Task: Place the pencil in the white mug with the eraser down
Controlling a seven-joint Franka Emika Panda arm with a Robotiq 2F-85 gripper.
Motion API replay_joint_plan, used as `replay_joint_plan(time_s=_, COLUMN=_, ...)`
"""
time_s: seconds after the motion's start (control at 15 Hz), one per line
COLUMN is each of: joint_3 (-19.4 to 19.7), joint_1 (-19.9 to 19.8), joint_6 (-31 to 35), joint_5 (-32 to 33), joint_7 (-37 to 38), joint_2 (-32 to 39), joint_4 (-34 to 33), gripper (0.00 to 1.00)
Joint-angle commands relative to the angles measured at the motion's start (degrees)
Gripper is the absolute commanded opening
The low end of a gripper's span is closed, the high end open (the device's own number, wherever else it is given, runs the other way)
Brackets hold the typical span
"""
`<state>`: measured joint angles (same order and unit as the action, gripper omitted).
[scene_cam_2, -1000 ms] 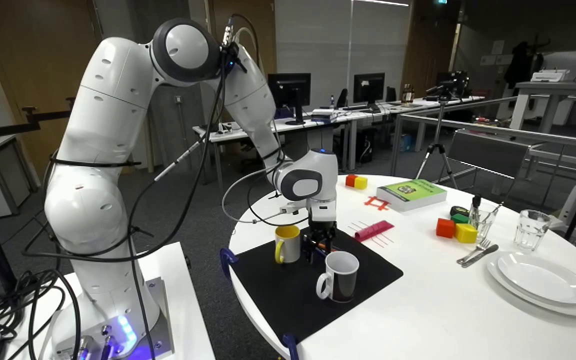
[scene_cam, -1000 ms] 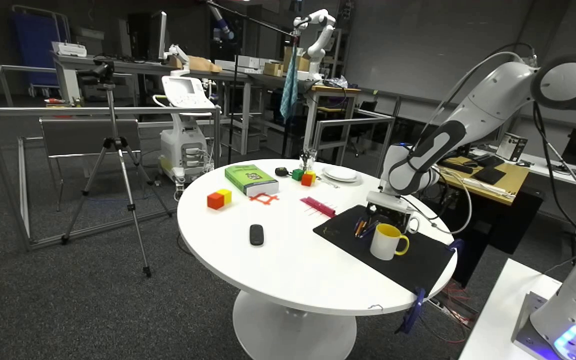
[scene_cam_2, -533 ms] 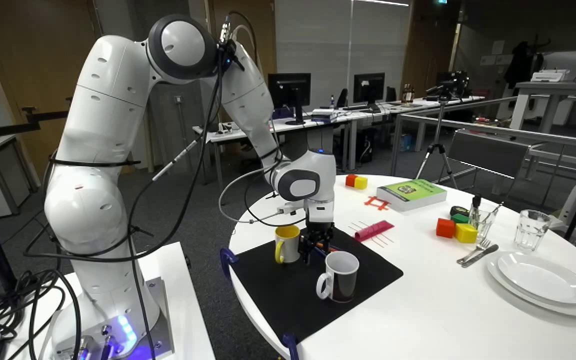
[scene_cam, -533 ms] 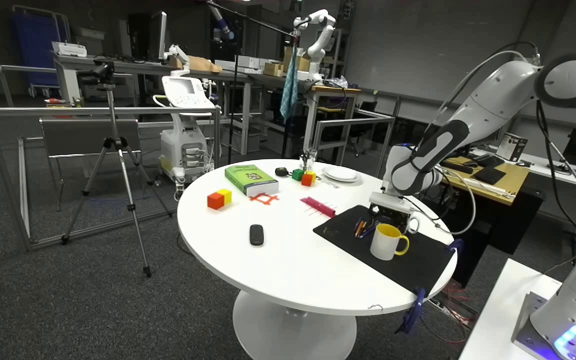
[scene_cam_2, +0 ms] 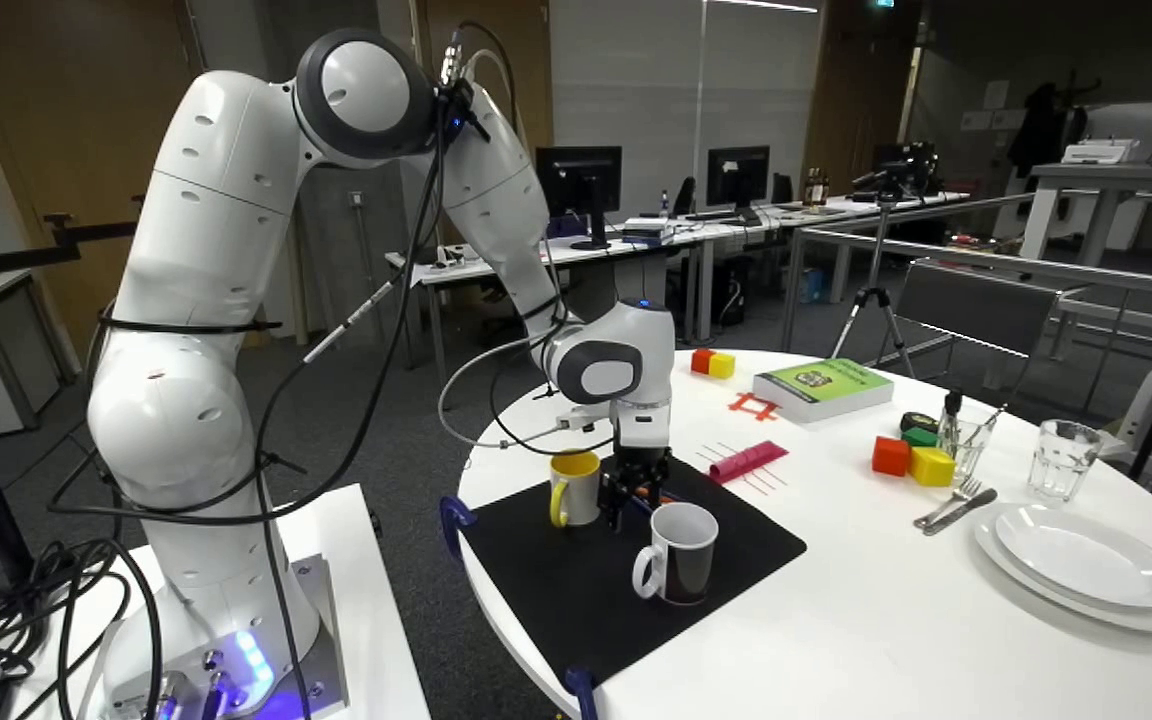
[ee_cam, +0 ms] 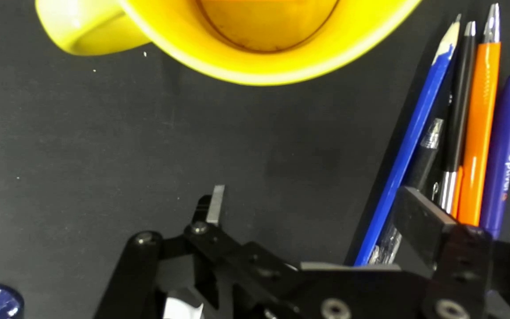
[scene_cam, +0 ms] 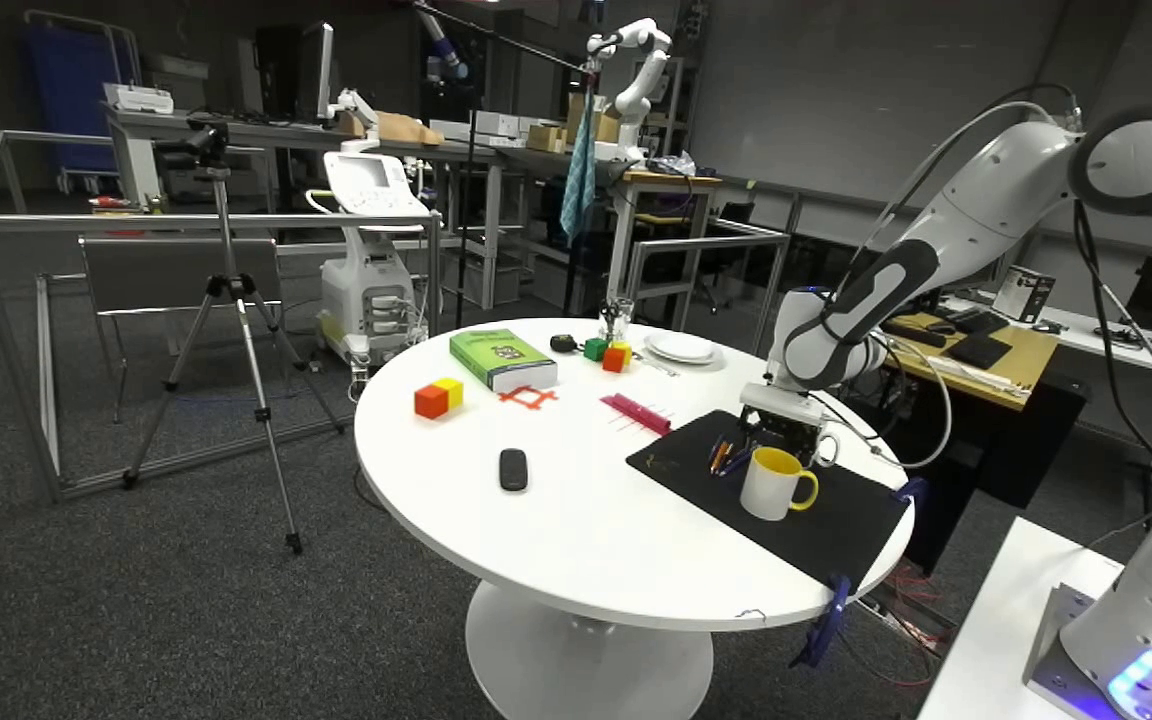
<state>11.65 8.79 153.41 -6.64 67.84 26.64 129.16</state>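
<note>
Wrist view gives the clearest reading: the gripper has its fingers wide apart and clamps nothing, while the blue pencil lies on the black mat beside several pens, its sharpened end near the yellow-handled mug, which stands upright. As I judge, the step in hand is lining up for the pick. The pencil appears between the fingers, but close to the one on the pens' side, so it would be good to turn the wrist until the pads run along the pencil, and to lower that finger into the narrow space before the pens; otherwise a pen may be pinched too. A grip nearer to the sharpened end should leave the eraser free to enter first. The pencil's back end goes under the gripper, so the eraser is not visible, and whether the finger touches the pens I cannot tell. The upper edge of the wrist view cuts the yellow-handled mug. In both exterior views the fingertips are dark and hard to make out; a second mug is mostly hidden in one exterior view.
</note>
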Motion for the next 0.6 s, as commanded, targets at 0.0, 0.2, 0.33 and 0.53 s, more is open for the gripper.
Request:
replay_joint_plan(time_s=0.0, joint_3=-0.7, joint_1=-1.1, joint_6=-0.1, joint_5=0.6, joint_7=-0.2, joint_2=-0.5, joint_4=0.0, gripper=1.0)
replay_joint_plan(time_s=0.2, joint_3=-0.6, joint_1=-1.1, joint_6=-0.4, joint_5=0.7, joint_7=-0.1, joint_2=0.2, joint_4=-0.8, gripper=1.0)
replay_joint_plan(time_s=0.33, joint_3=-0.6, joint_1=-1.0, joint_6=-0.6, joint_5=0.8, joint_7=-0.1, joint_2=0.6, joint_4=-1.3, gripper=1.0)
replay_joint_plan(time_s=0.53, joint_3=-0.6, joint_1=-1.0, joint_6=-1.0, joint_5=0.9, joint_7=-0.2, joint_2=1.6, joint_4=-2.5, gripper=1.0)
